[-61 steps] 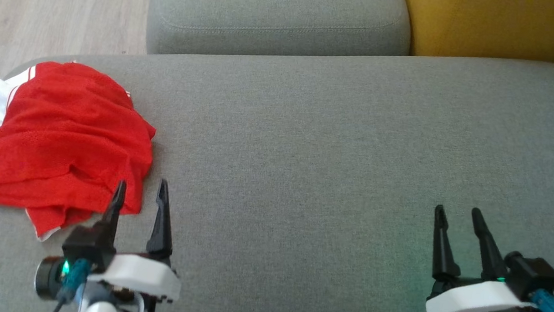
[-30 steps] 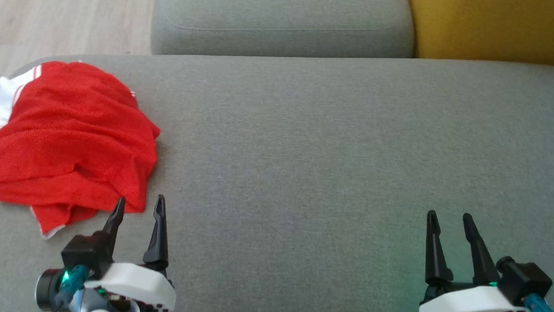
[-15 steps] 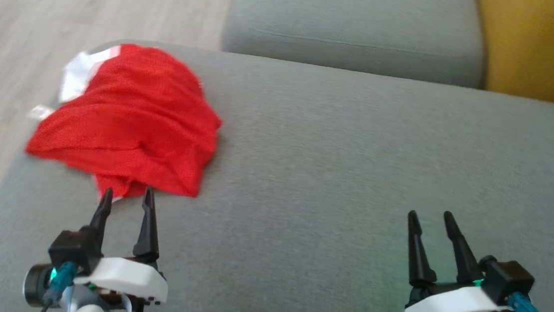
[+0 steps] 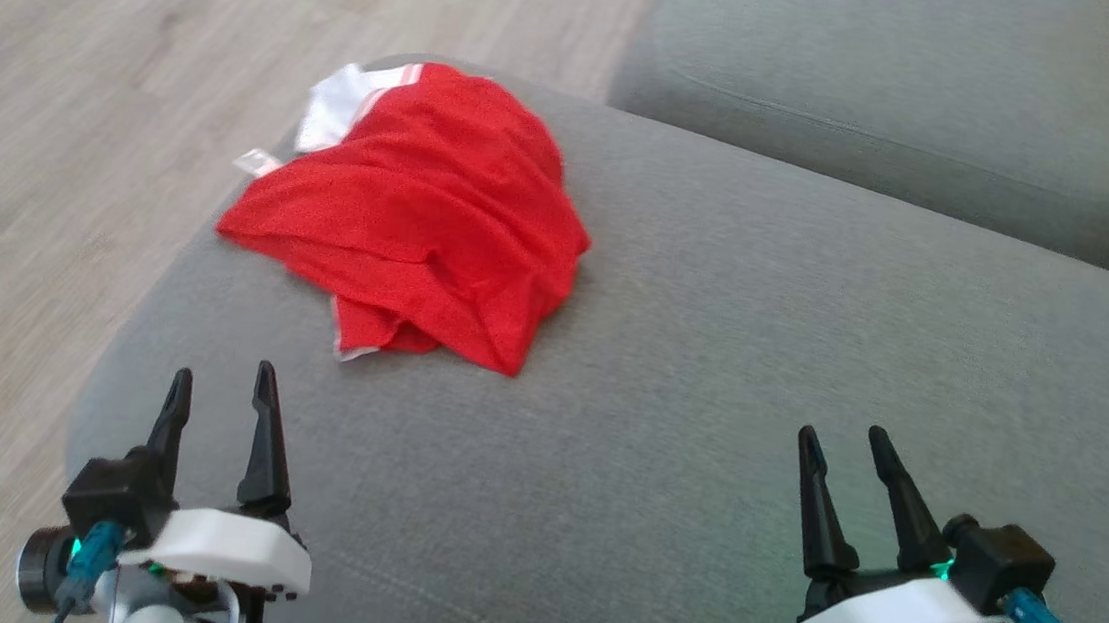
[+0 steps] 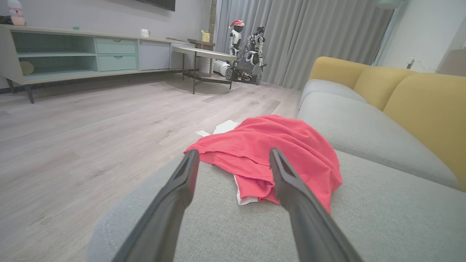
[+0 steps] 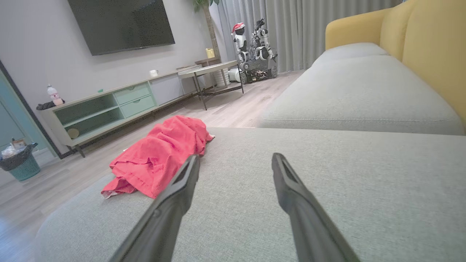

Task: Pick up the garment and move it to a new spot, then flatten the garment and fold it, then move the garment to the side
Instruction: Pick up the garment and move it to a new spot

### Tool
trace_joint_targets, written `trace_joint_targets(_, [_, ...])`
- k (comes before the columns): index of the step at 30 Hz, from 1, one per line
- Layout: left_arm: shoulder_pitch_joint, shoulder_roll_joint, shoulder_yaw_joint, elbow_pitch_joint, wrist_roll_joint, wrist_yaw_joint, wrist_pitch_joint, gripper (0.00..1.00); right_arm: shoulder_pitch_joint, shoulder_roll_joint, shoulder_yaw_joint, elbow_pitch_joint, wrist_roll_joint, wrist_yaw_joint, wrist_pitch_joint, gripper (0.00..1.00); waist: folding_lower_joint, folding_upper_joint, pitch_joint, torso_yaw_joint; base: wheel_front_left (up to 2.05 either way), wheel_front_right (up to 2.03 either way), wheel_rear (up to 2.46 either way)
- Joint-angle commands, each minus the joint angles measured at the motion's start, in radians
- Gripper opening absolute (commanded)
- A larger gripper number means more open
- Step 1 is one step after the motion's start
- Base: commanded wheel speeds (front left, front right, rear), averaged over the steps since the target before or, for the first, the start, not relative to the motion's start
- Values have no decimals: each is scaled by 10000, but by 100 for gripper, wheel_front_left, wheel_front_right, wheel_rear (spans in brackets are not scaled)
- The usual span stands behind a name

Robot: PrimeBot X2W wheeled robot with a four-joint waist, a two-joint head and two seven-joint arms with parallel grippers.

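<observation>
— Where is the garment (image 4: 421,230) now?
— It lies in a red, crumpled heap on the grey cushion (image 4: 760,370), at the cushion's far left corner. A white part of it reaches the edge there.
— And the two grippers?
— Both are over the near side of the cushion. The left gripper (image 4: 221,378) is at the left end, apart from the garment, with fingers spread and holding nothing. The right gripper (image 4: 843,437) is toward the right end, also spread wide and empty.
</observation>
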Motion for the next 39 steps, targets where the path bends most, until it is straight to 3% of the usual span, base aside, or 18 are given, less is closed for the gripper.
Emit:
trace_joint_targets(1, [-252, -12, 324, -351, 41, -10, -122, 100, -143, -79, 296, -335, 79, -7, -110, 100, 0, -1, 37, 358, 0, 0, 0])
trace_joint_targets(10, [-206, -12, 486, -381, -39, -34, -122, 100, -182, -79, 506, -303, 133, -7, -110, 100, 0, -1, 78, 700, 0, 0, 0])
trace_joint_targets(17, [-317, -12, 781, -275, -171, -118, -122, 100, -245, -79, 559, -262, 77, -7, -110, 100, 0, -1, 182, 453, 0, 0, 0])
trace_joint_targets(26, [-1596, 63, 1653, 448, -407, -1043, -122, 100, -523, -79, 212, -380, -407, -7, -59, 100, 0, -1, 974, -465, 0, 0, 0])
trace_joint_targets(32, [-3525, 1040, 1507, 1737, -525, -1990, 403, 100, -936, -79, -153, -795, -742, -7, 75, 100, 0, -1, 1942, -1371, 0, 0, 0])
trace_joint_targets(39, [-6376, 2413, 1237, 3905, -1059, -2490, 2492, 100, -1422, -79, -310, -1268, -978, -7, 129, 100, 0, -1, 3301, -2577, 0, 0, 0])
